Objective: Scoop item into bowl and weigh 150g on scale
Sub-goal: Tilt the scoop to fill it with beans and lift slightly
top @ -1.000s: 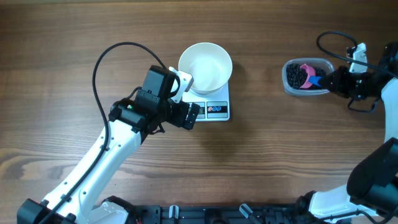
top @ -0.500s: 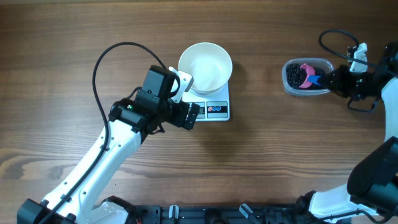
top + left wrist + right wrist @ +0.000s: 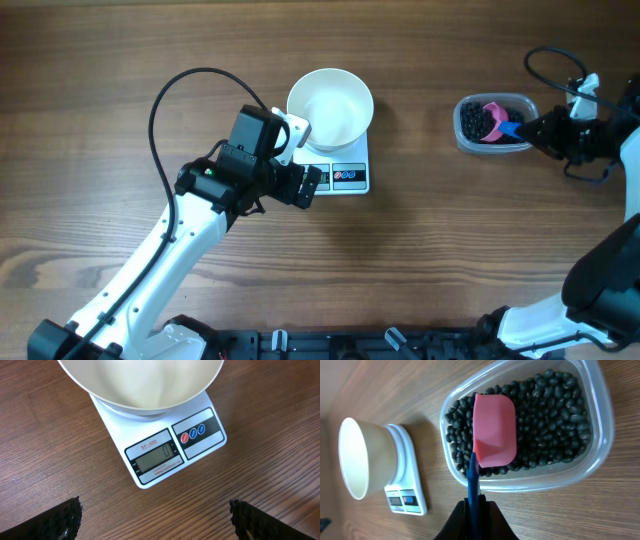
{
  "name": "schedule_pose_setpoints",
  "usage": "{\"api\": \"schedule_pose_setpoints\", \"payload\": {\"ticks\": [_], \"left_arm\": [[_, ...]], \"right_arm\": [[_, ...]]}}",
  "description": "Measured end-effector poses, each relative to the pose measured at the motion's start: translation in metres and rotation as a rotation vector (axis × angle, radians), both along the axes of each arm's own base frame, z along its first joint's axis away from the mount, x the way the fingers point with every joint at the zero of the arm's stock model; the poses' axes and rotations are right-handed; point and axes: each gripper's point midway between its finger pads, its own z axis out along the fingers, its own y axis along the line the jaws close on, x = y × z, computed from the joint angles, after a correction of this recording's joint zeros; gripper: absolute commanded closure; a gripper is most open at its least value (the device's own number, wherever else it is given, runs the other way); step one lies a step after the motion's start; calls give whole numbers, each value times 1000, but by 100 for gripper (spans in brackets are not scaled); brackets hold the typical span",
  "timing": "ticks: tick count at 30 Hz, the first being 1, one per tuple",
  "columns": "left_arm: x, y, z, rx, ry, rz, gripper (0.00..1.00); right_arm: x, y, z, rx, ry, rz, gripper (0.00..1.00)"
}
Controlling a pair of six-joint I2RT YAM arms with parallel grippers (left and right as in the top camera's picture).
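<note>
From above, the white bowl point(image 3: 330, 108) sits on the scale point(image 3: 345, 177), mid-counter point(image 3: 450, 250). The clear tub point(image 3: 493, 124) lies well apart at its 3 o'clock.

Left wrist: the left end effector point(image 3: 157, 520) stands wide apart, gripping nothing. The scale's display reads 0, and the bowl is at 12 o'clock.

Right wrist: the right end effector point(image 3: 476, 510) is clamped on the blue handle of the pink scoop point(image 3: 494, 430), which rests on the black beans point(image 3: 550, 415) in the tub.

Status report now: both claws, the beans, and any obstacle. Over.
Left claw open, near scale. Right claw shut on scoop, in tub of beans. Bowl empty on scale, display zero. Nothing in the way.
</note>
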Motion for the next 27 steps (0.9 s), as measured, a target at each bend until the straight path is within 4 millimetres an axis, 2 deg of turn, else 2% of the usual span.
{"api": "schedule_pose_setpoints", "payload": {"ticks": [10,21,27], "left_arm": [[0,0,0,0,0,0,0],[0,0,0,0,0,0,0],[0,0,0,0,0,0,0]], "right_arm": [[1,1,0,49,-8,-4,96],[-2,-15,-5,75,1,-52,96],[-4,-15,-5,90,9,-59,96]]}}
